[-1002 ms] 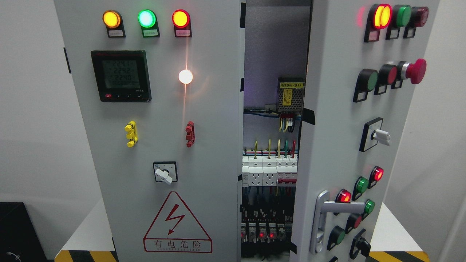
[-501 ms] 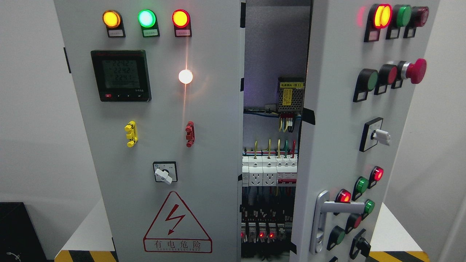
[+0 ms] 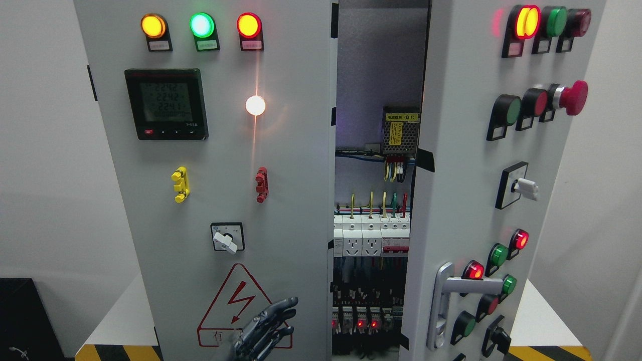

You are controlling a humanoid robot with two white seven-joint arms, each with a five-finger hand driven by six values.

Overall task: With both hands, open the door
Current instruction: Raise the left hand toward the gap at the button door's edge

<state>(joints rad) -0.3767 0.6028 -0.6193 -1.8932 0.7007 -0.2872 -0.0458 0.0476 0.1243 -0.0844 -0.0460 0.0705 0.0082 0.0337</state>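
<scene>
Now my left hand [image 3: 266,328] hovers at six o'clock, fingers spread, over the warning triangle [image 3: 244,307] on the left door [image 3: 215,165].

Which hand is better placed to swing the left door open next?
The left hand. It is the only hand in view, raised at the bottom with fingers spread in front of the left door, close to that door's free edge beside the gap. The right hand is out of view.

A white table [image 3: 118,321] edged with yellow-and-black hazard tape [image 3: 120,352] carries the grey electrical cabinet [image 3: 281,165], its bare surface showing either side of the robot hand [image 3: 266,326].
</scene>
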